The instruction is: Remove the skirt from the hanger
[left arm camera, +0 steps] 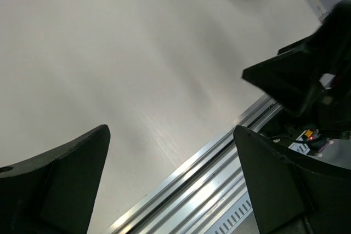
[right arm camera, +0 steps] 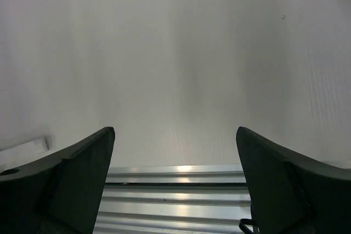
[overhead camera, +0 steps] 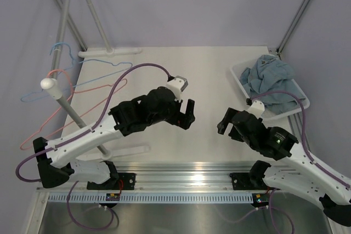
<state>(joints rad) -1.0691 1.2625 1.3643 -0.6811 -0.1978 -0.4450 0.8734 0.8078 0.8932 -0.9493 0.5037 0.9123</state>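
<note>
skirt in tray right, rack left

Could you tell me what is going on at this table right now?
Neither arm is handling anything. The left gripper and the right gripper both hover open over the bare middle of the table. A blue garment, probably the skirt, lies crumpled in the white bin at the far right. The blue hanger and the pink hanger hang bare on the rack at the left.

Pale bench, metal rail along its near edge
A white tray sits at the far right corner; a rack's white foot rests far left.
</note>
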